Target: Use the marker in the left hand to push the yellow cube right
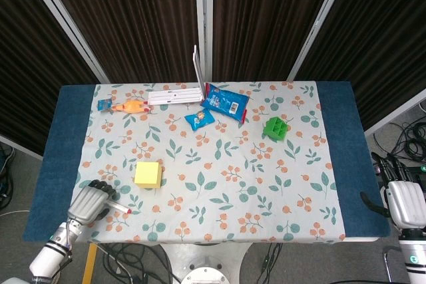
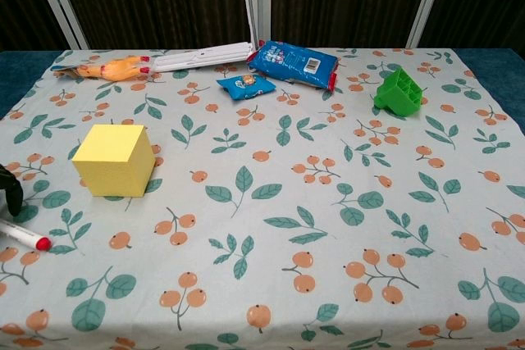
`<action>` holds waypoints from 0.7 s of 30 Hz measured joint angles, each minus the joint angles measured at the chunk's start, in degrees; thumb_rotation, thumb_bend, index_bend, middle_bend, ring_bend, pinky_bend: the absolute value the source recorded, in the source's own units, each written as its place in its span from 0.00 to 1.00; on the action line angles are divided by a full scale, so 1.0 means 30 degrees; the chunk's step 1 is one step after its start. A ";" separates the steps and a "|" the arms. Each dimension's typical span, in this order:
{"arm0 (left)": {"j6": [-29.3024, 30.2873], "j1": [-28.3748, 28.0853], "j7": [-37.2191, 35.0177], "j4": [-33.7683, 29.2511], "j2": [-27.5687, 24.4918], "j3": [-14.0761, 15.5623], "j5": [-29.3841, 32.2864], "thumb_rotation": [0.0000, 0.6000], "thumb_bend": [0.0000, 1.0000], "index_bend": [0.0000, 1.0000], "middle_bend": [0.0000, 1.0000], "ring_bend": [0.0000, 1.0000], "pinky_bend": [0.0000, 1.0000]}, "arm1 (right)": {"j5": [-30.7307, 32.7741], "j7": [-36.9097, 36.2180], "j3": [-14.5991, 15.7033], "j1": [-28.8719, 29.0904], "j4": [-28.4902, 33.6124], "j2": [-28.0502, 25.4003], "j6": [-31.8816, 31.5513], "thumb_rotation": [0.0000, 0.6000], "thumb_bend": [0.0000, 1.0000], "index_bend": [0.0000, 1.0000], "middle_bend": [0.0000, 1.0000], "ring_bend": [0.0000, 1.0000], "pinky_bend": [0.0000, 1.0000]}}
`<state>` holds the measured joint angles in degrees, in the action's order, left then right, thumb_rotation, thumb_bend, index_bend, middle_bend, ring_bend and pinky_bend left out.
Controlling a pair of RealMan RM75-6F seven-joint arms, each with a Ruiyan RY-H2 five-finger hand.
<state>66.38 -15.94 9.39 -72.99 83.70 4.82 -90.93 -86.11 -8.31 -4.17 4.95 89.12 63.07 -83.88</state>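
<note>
The yellow cube [image 1: 148, 174] [image 2: 113, 159] sits on the floral cloth, left of centre. A white marker with a red cap [image 1: 121, 209] [image 2: 25, 236] lies flat on the cloth in front of and to the left of the cube. My left hand [image 1: 88, 203] rests over the marker's rear end and hides most of its barrel. In the chest view one dark fingertip [image 2: 10, 188] shows at the left edge, apart from the marker. Nothing is gripped. My right hand [image 1: 405, 201] hangs off the table's right edge, its fingers apart and holding nothing.
Along the far side lie an orange rubber chicken [image 1: 129, 106], a white flat box [image 1: 174, 96], a blue snack bag [image 1: 225, 102] and a small blue packet [image 1: 199, 119]. A green block [image 1: 275, 127] stands to the right. The floral cloth [image 1: 266, 191] covers a blue table.
</note>
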 measured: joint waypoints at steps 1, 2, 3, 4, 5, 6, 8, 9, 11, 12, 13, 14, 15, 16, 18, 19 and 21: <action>0.0058 0.0007 0.0077 -0.0035 0.0011 -0.0033 0.0050 1.00 0.34 0.51 0.52 0.34 0.29 | 0.0006 -0.0031 0.0001 -0.0002 -0.0033 0.0016 -0.0004 1.00 0.18 0.00 0.15 0.00 0.11; 0.0087 0.0009 0.0137 -0.0045 0.0021 -0.0041 0.0071 1.00 0.34 0.51 0.52 0.34 0.29 | 0.0013 -0.0052 0.0005 -0.0004 -0.0050 0.0024 0.0001 1.00 0.18 0.00 0.15 0.00 0.11; 0.0098 0.0006 0.0193 -0.0056 0.0034 -0.0048 0.0098 1.00 0.34 0.51 0.53 0.34 0.29 | 0.0019 -0.0076 0.0006 -0.0004 -0.0063 0.0029 0.0007 1.00 0.18 0.00 0.15 0.00 0.11; 0.0087 -0.0005 0.0233 -0.0064 0.0057 -0.0054 0.0149 1.00 0.34 0.51 0.53 0.34 0.29 | 0.0031 -0.0110 0.0003 0.0002 -0.0085 0.0037 0.0021 1.00 0.18 0.00 0.15 0.00 0.11; 0.0056 -0.0015 0.0263 -0.0063 0.0074 -0.0054 0.0186 1.00 0.35 0.52 0.54 0.35 0.29 | 0.0042 -0.0133 0.0000 0.0007 -0.0098 0.0043 0.0031 1.00 0.18 0.00 0.15 0.00 0.11; 0.0026 -0.0026 0.0312 -0.0058 0.0092 -0.0060 0.0229 1.00 0.35 0.52 0.54 0.35 0.29 | 0.0053 -0.0158 -0.0004 0.0010 -0.0108 0.0049 0.0037 1.00 0.18 0.00 0.15 0.00 0.10; 0.0010 -0.0045 0.0470 -0.0018 0.0173 -0.0091 0.0324 1.00 0.35 0.54 0.56 0.37 0.29 | 0.0073 -0.0227 -0.0005 0.0015 -0.0130 0.0058 0.0060 1.00 0.18 0.00 0.15 0.00 0.10; 0.0017 -0.0044 0.0527 0.0003 0.0220 -0.0106 0.0372 1.00 0.35 0.54 0.57 0.37 0.29 | 0.0082 -0.0250 -0.0007 0.0019 -0.0137 0.0055 0.0071 1.00 0.18 0.00 0.16 0.00 0.10; 0.0006 -0.0039 0.0680 0.0021 0.0277 -0.0126 0.0479 1.00 0.35 0.54 0.57 0.37 0.29 | 0.0093 -0.0283 -0.0006 0.0015 -0.0146 0.0053 0.0070 1.00 0.18 0.00 0.16 0.00 0.10; -0.0002 -0.0037 0.0768 0.0022 0.0293 -0.0129 0.0514 1.00 0.35 0.54 0.57 0.37 0.29 | 0.0092 -0.0306 -0.0007 0.0015 -0.0145 0.0053 0.0067 1.00 0.18 0.00 0.16 0.00 0.10; -0.0005 -0.0034 0.0911 0.0026 0.0314 -0.0126 0.0544 1.00 0.35 0.54 0.57 0.37 0.29 | 0.0086 -0.0350 -0.0009 0.0014 -0.0145 0.0054 0.0058 1.00 0.18 0.00 0.16 0.00 0.10; -0.0002 -0.0030 0.1034 0.0028 0.0328 -0.0119 0.0561 1.00 0.35 0.54 0.57 0.37 0.29 | 0.0081 -0.0389 -0.0013 0.0017 -0.0146 0.0054 0.0053 1.00 0.18 0.00 0.16 0.00 0.10; -0.0002 -0.0026 0.1163 0.0023 0.0338 -0.0107 0.0576 1.00 0.35 0.54 0.57 0.37 0.29 | 0.0077 -0.0432 -0.0016 0.0022 -0.0146 0.0053 0.0055 1.00 0.18 0.00 0.16 0.00 0.10; -0.0006 -0.0024 0.1339 0.0003 0.0345 -0.0091 0.0599 1.00 0.35 0.54 0.57 0.37 0.29 | 0.0079 -0.0493 -0.0018 0.0027 -0.0148 0.0053 0.0065 1.00 0.18 0.00 0.16 0.00 0.09; -0.0028 -0.0032 0.1631 -0.0021 0.0351 -0.0072 0.0631 1.00 0.35 0.54 0.57 0.38 0.29 | 0.0082 -0.0571 -0.0012 0.0031 -0.0160 0.0055 0.0085 1.00 0.18 0.00 0.16 0.00 0.09; -0.0063 -0.0041 0.1864 -0.0034 0.0357 -0.0061 0.0664 1.00 0.35 0.54 0.57 0.38 0.29 | 0.0076 -0.0611 -0.0003 0.0033 -0.0170 0.0061 0.0094 1.00 0.18 0.00 0.16 0.00 0.09; -0.0116 -0.0053 0.2271 -0.0052 0.0374 -0.0051 0.0729 1.00 0.36 0.54 0.57 0.38 0.29 | 0.0054 -0.0682 0.0007 0.0041 -0.0180 0.0061 0.0105 1.00 0.18 0.00 0.16 0.00 0.09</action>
<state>66.04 -16.10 16.20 -73.15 84.82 4.67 -88.75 -85.95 -10.35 -4.15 5.07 88.58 63.26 -83.56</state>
